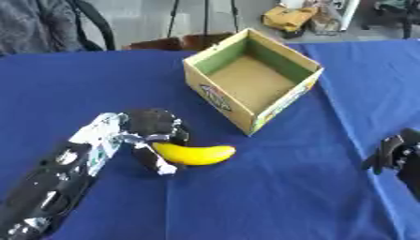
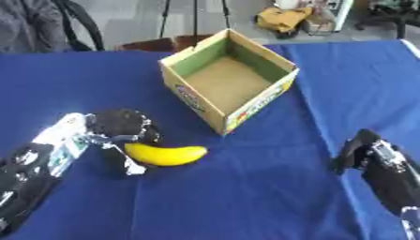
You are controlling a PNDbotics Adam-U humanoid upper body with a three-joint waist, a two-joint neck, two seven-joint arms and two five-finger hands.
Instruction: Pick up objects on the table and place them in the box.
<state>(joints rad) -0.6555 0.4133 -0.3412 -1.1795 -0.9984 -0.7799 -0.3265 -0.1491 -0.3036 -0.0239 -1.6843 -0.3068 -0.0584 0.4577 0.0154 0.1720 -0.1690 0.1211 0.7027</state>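
Yellow banana (image 1: 197, 154): one, in left hand (image 1: 152, 131); one open box (image 1: 252, 75).

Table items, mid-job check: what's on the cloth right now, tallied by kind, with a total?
Bananas: 1, the yellow banana, at the left hand, whose fingers curl round one end.
Boxes: 1, the open cardboard box, nothing visible inside.
Total: 2.
The right hand holds nothing.
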